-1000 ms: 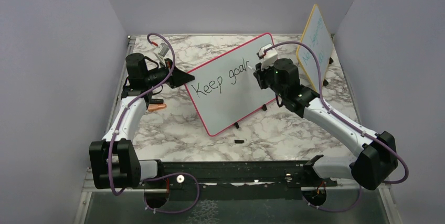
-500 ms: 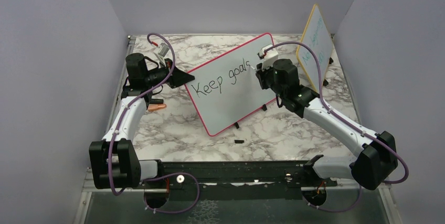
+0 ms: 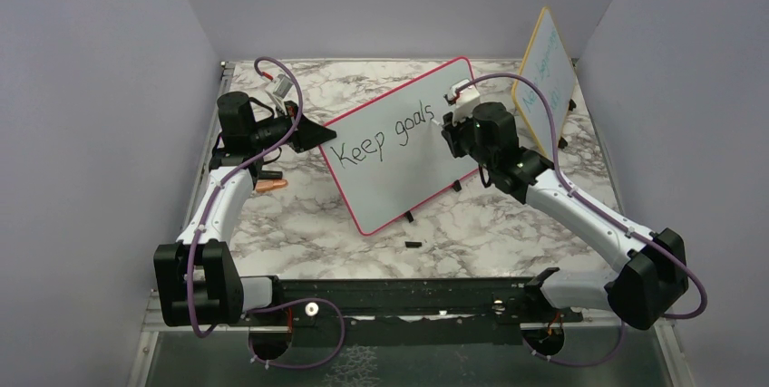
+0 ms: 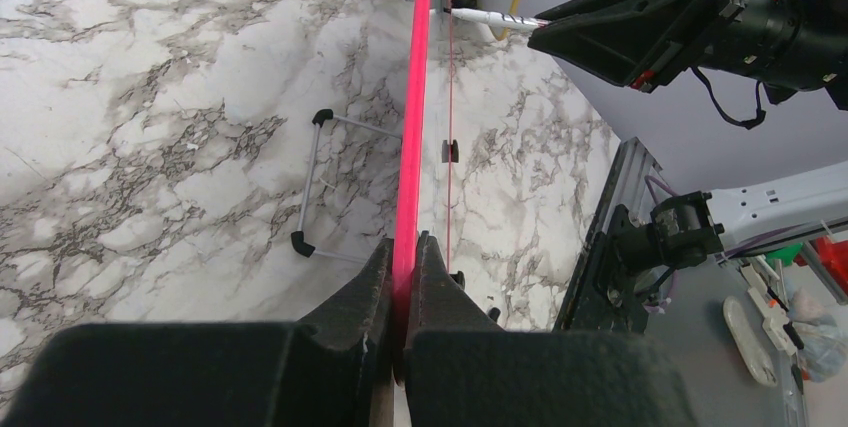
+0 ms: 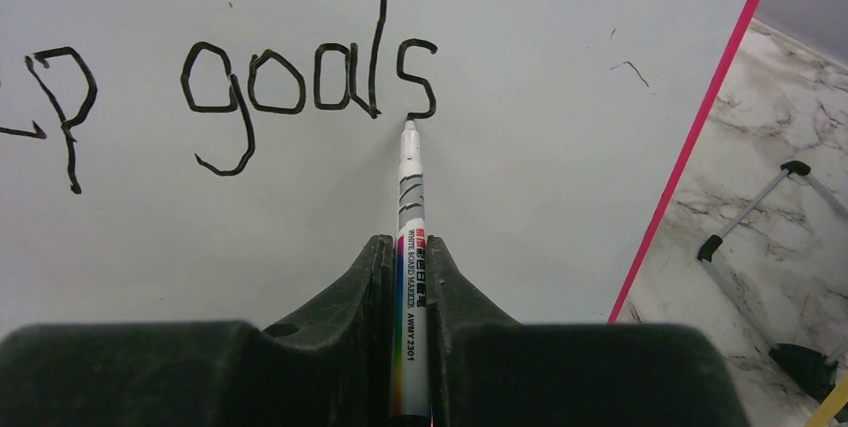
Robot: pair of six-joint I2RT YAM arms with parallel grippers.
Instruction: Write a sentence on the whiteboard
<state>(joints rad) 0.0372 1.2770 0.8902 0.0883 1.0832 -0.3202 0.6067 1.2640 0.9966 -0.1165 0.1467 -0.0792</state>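
The whiteboard (image 3: 399,174), pink-framed, stands tilted at mid-table. The sentence (image 3: 381,136) reads "Keep goals" in black, and the right wrist view shows "goals" (image 5: 310,82) up close. My left gripper (image 3: 317,134) is shut on the whiteboard's left edge; in its wrist view the pink frame (image 4: 412,127) runs between the jaws of the left gripper (image 4: 403,244). My right gripper (image 3: 453,129) is shut on a white marker (image 5: 411,207), whose tip touches the whiteboard (image 5: 300,237) at the foot of the "s". The right gripper (image 5: 410,247) sits just to the right of the word in the top view. The marker (image 4: 490,17) also shows edge-on in the left wrist view.
A yellow-framed board (image 3: 546,65) with teal writing leans at the back right, behind the right arm. A small orange object (image 3: 270,185) lies by the left arm. A small black piece (image 3: 413,245) lies in front of the whiteboard. Wire stand legs (image 4: 315,177) rest on the marble behind it.
The letter "s" now ends "goals". The right gripper with the marker has shifted slightly right along the board. The left arm has not moved.
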